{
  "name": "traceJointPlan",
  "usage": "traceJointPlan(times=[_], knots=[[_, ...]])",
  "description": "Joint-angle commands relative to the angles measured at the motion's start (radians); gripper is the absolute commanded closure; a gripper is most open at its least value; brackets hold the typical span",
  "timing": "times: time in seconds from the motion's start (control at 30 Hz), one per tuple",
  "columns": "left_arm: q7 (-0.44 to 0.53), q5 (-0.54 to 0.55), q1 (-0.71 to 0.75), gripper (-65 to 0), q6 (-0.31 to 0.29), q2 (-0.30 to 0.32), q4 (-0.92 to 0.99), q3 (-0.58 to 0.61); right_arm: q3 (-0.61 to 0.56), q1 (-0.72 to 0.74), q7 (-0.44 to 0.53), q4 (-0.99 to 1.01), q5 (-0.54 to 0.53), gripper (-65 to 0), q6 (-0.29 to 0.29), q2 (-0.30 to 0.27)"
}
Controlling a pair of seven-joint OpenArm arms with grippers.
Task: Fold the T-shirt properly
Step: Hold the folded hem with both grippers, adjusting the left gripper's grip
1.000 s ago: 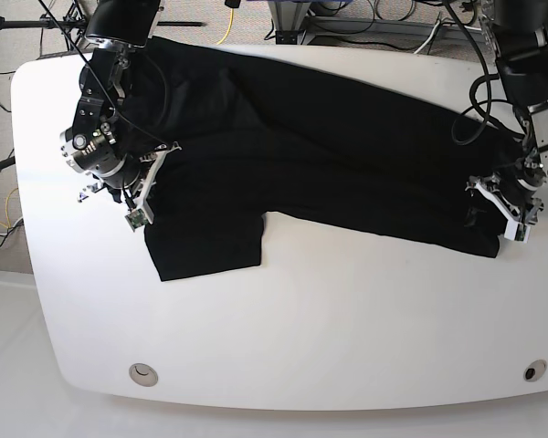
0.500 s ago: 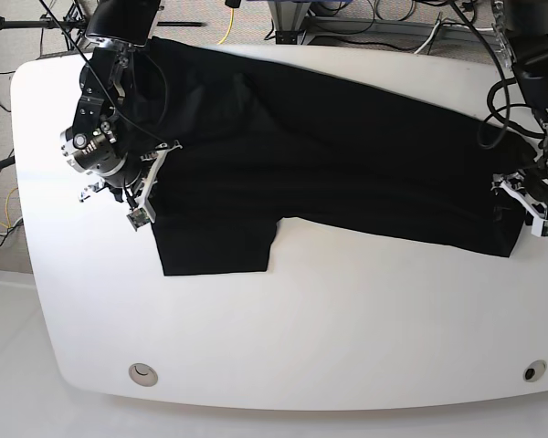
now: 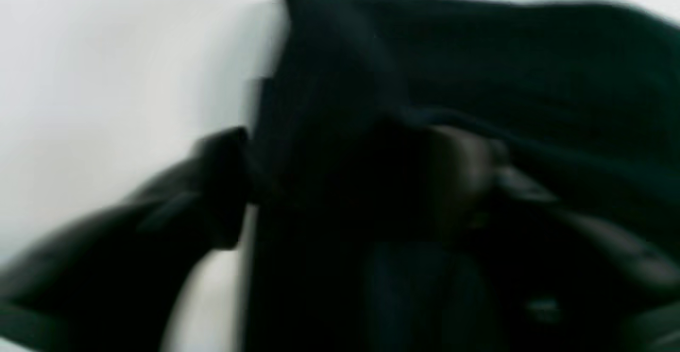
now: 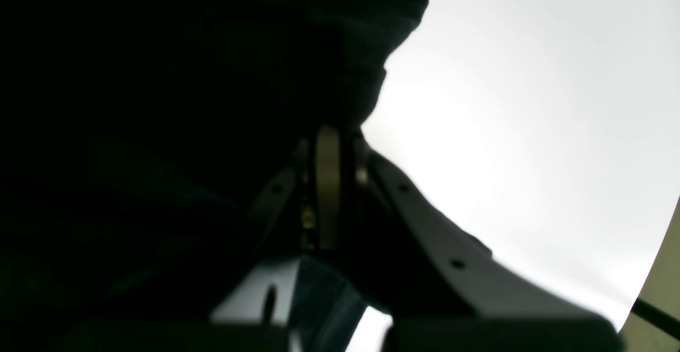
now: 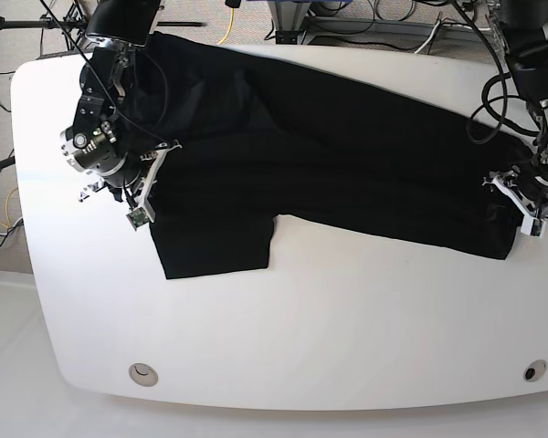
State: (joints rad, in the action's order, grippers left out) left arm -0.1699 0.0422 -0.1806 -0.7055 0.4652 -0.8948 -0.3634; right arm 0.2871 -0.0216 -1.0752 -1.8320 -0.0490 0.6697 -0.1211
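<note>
Base view: white table (image 5: 347, 310), seemingly glossy.

Both arms are black with silver metal brackets and looped black cables. The right gripper (image 5: 132, 196) has pale, screw-studded finger plates. The left gripper (image 5: 521, 196) is white-framed.

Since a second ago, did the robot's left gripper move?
Yes. In the base view the left gripper slid outward toward the table's right edge, then settled slightly higher, stretching the T-shirt longer.
</note>
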Motion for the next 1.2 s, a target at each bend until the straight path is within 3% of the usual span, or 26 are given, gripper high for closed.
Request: traceJointPlan(times=[0.0,0.17,0.27,0.43,1.17], knots=[[0.032,0.022,-0.016,-23.2,0.007,0.021,-0.044,-0.008,0.003,0.01,0.02,-0.022,-0.007,0.0,-0.004,-0.007],[-0.005,0.034,-0.006,-4.9,0.007,0.021,-0.097,-0.014,0.002,0.013,0.026,-0.027,-0.004,0.0,-0.007,-0.009],[-0.044,0.035,-0.004,0.0,0.007,0.023,-0.123,-0.013,0.002,0.012,0.029,-0.028,-0.004,0.0,-0.007,-0.008],[-0.083,0.041,-0.001,0.0,0.007,0.028,-0.158,-0.021,0.002,0.01,0.034,-0.031,-0.005,0.0,-0.009,-0.005],[-0.088,0.038,-0.031,0.0,0.007,0.029,-0.074,-0.093,0.004,0.019,0.034,-0.021,-0.003,0.0,0.002,-0.009]])
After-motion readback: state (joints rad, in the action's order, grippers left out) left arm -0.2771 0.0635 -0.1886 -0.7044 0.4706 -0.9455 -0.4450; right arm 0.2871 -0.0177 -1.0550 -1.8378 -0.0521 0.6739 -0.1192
